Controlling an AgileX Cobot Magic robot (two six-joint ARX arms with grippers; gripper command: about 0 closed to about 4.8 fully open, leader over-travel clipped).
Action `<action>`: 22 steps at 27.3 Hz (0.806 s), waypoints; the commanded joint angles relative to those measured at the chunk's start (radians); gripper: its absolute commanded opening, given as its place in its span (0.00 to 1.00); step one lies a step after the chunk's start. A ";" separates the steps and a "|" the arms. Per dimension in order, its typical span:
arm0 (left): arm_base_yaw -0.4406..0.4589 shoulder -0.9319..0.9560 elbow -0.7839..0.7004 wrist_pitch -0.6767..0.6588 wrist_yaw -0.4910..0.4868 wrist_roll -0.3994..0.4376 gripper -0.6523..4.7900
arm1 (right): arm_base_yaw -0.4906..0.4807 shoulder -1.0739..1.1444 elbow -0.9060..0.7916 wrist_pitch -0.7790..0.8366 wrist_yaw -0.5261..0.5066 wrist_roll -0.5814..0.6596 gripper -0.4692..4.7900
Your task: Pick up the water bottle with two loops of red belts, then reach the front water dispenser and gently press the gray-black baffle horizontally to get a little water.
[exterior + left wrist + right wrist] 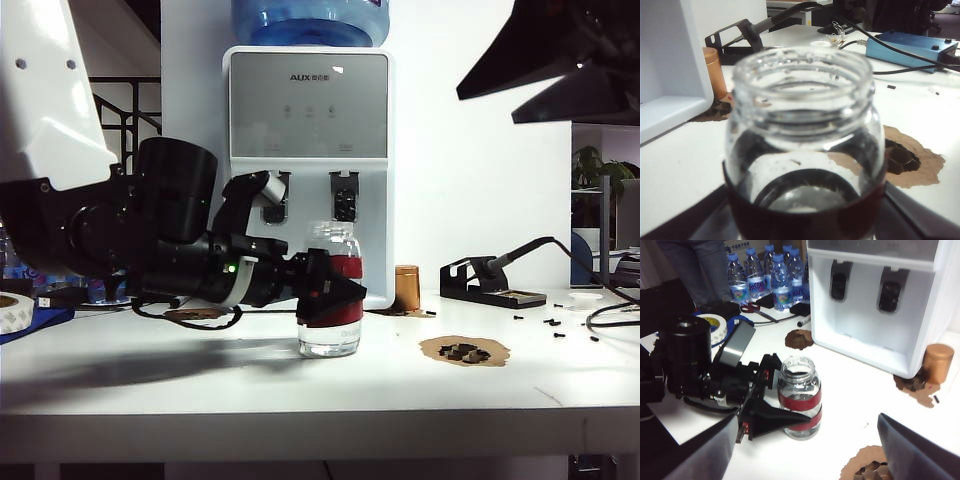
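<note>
Bottle [802, 150] fills the left wrist view, open-necked, a little water in it, standing on the white table [200, 370] in front of the dispenser [308, 150], below and just left of its right baffle. Left tool [330, 290] pinches bottle at its red bands, one finger [772, 419] on each side of the body. Right tool [805, 450] hangs high at the exterior view's upper right, well apart from bottle, fingers [912, 450] spread wide and holding nothing.
</note>
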 commanded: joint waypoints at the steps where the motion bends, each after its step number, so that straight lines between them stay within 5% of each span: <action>1: 0.005 0.056 -0.010 -0.109 -0.019 0.043 0.11 | 0.000 -0.010 0.005 0.008 0.013 -0.006 1.00; 12: 0.018 0.093 -0.010 -0.106 -0.019 0.081 0.14 | 0.000 -0.014 0.005 0.009 0.035 -0.005 1.00; 13: 0.018 0.093 -0.010 -0.098 -0.016 0.081 0.43 | 0.000 -0.014 0.005 0.009 0.034 -0.005 1.00; 15: 0.018 0.093 -0.010 -0.081 -0.014 0.082 0.77 | 0.000 -0.014 0.005 0.009 0.029 -0.005 1.00; 22: 0.018 0.093 -0.010 -0.060 -0.011 0.081 0.92 | 0.000 -0.021 0.005 0.009 0.008 -0.005 1.00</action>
